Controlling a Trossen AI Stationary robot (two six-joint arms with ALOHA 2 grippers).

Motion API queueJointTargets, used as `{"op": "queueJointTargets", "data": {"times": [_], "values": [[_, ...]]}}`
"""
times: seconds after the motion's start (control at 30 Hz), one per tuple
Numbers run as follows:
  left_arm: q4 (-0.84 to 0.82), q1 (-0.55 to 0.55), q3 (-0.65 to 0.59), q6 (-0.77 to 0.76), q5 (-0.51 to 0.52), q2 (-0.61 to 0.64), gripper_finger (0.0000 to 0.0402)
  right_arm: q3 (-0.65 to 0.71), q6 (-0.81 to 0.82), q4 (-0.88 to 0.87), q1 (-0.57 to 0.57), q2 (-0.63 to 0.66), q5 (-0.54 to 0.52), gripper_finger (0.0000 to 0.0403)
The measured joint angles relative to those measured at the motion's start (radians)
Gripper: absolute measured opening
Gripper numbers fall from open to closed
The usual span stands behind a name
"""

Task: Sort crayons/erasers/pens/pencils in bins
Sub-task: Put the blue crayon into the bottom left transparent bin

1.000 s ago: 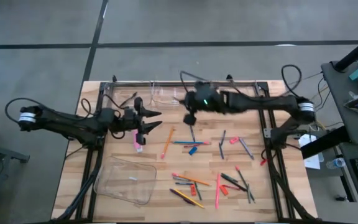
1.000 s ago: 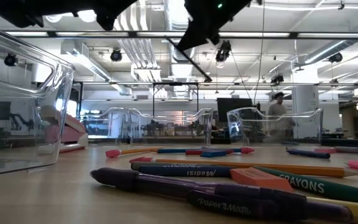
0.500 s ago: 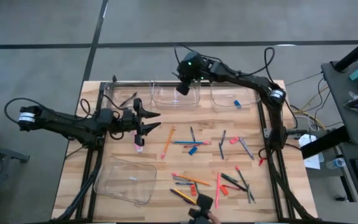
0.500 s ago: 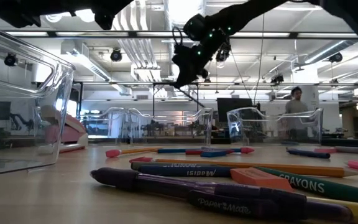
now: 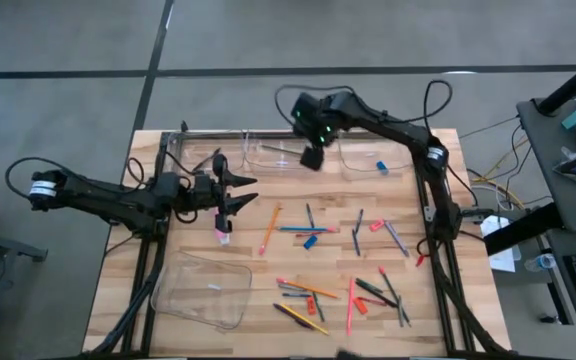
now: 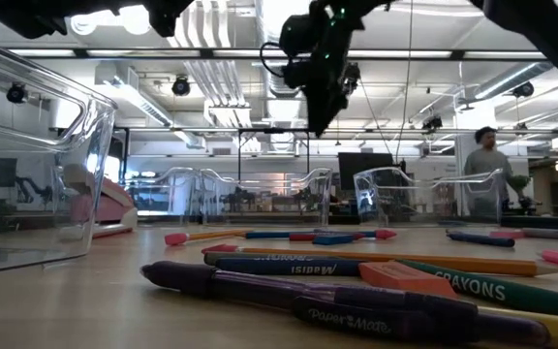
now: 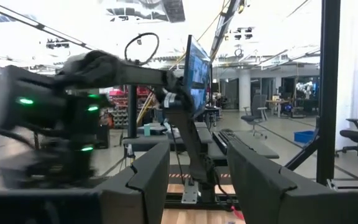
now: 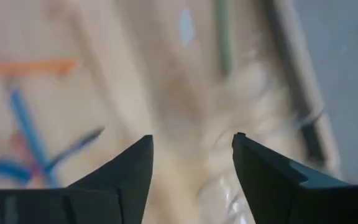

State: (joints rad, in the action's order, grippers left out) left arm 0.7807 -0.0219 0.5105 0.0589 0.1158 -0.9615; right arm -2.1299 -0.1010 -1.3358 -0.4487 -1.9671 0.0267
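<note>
- Pencils, pens, crayons and erasers lie spread over the desk, mostly on its right half.
- An orange pencil points up the desk with a small lean; a pink pencil lies almost straight up and down; a blue stick lies sideways.
- Three bins stand along the far edge, and one bin is near the front left.
- The right pincer hangs high over the far bins, fingers apart, nothing between them. A second ago it was higher over the desk middle, and maybe shut.
- The left pincer waits at the left, fingers apart, same as before.
</note>
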Motion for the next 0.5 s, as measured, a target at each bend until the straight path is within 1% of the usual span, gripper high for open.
{"op": "queueJointTargets", "data": {"times": [0.07,0.2,0.37,0.5], "values": [[0.006,0.001,0.000,0.000,0.000,-0.001,0.0148,0.055,0.041,-0.035,0.048,0.052,0.000,0.0205],[0.005,0.001,0.000,0.000,0.005,-0.003,0.0148,0.219,0.090,-0.011,0.156,0.188,0.000,0.0199],[0.007,0.002,0.000,0.000,0.005,-0.003,0.0148,0.493,0.210,0.134,0.254,0.383,-0.012,0.0196],[0.005,0.002,-0.001,0.000,0.005,-0.003,0.0148,0.755,0.330,0.256,0.290,0.557,-0.047,0.0196]]}}
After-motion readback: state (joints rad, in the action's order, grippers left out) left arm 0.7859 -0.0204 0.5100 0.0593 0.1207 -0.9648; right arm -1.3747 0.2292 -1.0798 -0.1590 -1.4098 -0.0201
